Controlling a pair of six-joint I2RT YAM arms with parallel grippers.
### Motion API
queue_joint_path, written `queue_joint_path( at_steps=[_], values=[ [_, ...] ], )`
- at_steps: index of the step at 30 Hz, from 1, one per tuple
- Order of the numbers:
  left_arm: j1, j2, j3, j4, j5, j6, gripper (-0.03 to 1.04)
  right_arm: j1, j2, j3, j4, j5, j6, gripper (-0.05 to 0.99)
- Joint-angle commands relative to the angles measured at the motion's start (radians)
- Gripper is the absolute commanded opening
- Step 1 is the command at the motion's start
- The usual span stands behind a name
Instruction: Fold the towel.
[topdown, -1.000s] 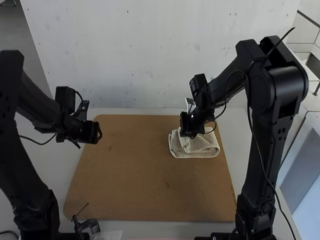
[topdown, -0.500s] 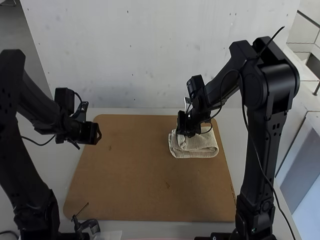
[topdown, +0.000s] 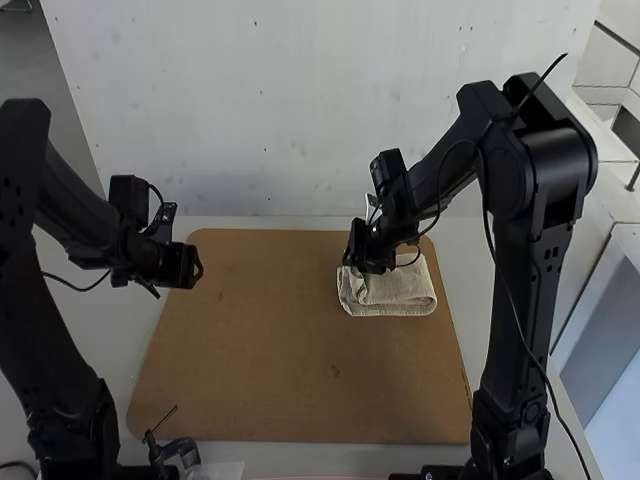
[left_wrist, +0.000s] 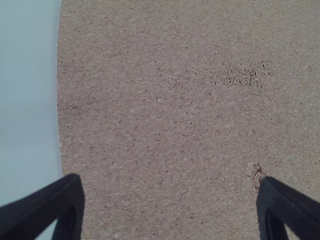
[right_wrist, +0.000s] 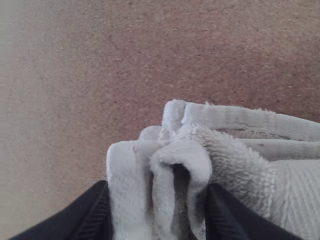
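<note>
The beige towel (topdown: 400, 287) lies folded in layers near the board's right edge, its left end rumpled. My right gripper (topdown: 362, 266) is over that left end. In the right wrist view, loose bunched folds of the towel (right_wrist: 230, 160) fill the space between the parted fingertips of my right gripper (right_wrist: 159, 200), with a dark hollow inside one fold. My left gripper (topdown: 197, 268) stands open at the board's left edge, well apart from the towel. In the left wrist view, bare board lies between the wide-set fingers of my left gripper (left_wrist: 170, 200).
The brown board (topdown: 270, 350) covers most of the light table (topdown: 480, 290). A pale wall (topdown: 310, 110) rises behind it. A small black clamp-like object (topdown: 172, 450) is at the board's near left edge.
My right gripper has moved left across the towel, and the towel's upper layer has shifted slightly left with it. The left arm has stayed still.
</note>
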Motion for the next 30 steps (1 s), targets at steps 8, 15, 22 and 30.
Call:
queue_joint_path(
  at_steps=[8, 15, 22, 30],
  values=[
    [0.007, 0.005, -0.021, 0.005, 0.018, 0.0, 0.75, 0.052, -0.068, 0.042, 0.031, -0.068, 0.078, 0.36],
    [0.016, -0.007, -0.027, 0.007, 0.02, 0.003, 0.75, 0.025, -0.154, 0.045, 0.017, -0.054, 0.089, 0.34],
    [0.014, -0.01, -0.027, 0.007, 0.023, 0.005, 0.75, -0.037, -0.254, 0.045, -0.087, 0.127, -0.067, 0.02],
    [0.004, -0.01, -0.028, 0.007, 0.024, 0.002, 0.75, -0.018, -0.185, 0.016, -0.254, 0.156, -0.191, 0.02]
  ],
)
